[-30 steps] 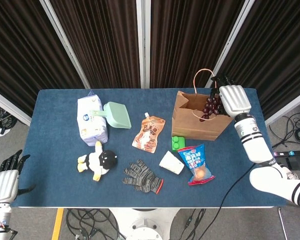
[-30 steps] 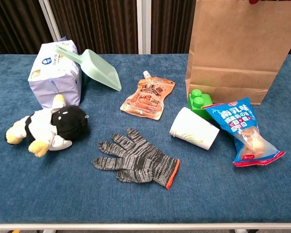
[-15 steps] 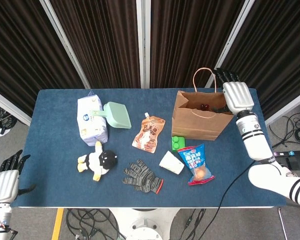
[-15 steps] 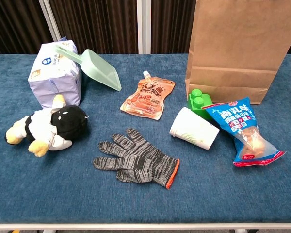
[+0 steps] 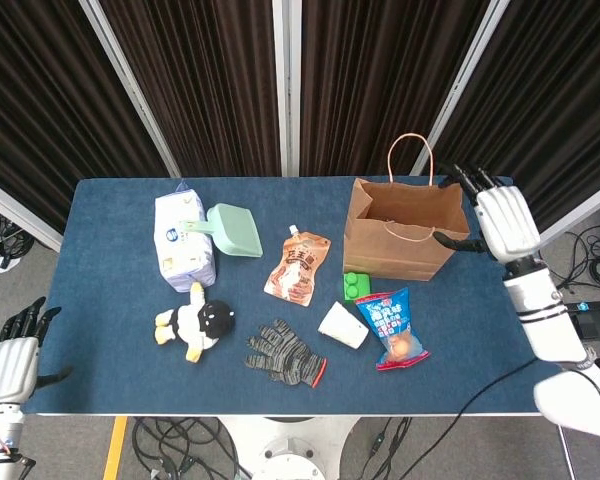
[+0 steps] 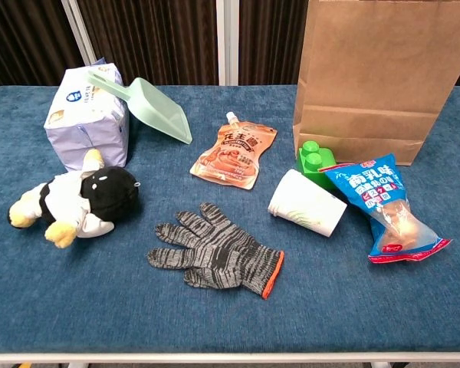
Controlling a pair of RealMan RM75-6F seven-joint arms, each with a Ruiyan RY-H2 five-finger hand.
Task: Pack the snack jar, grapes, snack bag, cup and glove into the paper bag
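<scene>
The brown paper bag (image 5: 405, 232) (image 6: 368, 84) stands upright at the back right of the table, and nothing shows through its mouth. My right hand (image 5: 505, 220) hovers just right of the bag, fingers spread and holding nothing. A blue snack bag (image 5: 398, 328) (image 6: 387, 211) lies in front of the paper bag. Left of it, a white cup (image 5: 343, 325) (image 6: 307, 202) lies on its side. The grey knit glove (image 5: 285, 352) (image 6: 215, 251) lies flat near the front edge. My left hand (image 5: 10, 365) hangs off the table's front left corner, holding nothing. I see no grapes and no snack jar.
An orange spout pouch (image 5: 298, 265) (image 6: 234, 157) and a green brick (image 5: 356, 286) (image 6: 316, 159) lie mid-table. On the left are a tissue pack (image 5: 185, 240) (image 6: 84, 119), a mint scoop (image 5: 235, 230) (image 6: 157, 107) and a plush toy (image 5: 195, 325) (image 6: 77, 199).
My right hand held the grapes over the paper bag's mouth, let them go inside, then drew away to the right of the bag. Left hand unmoved.
</scene>
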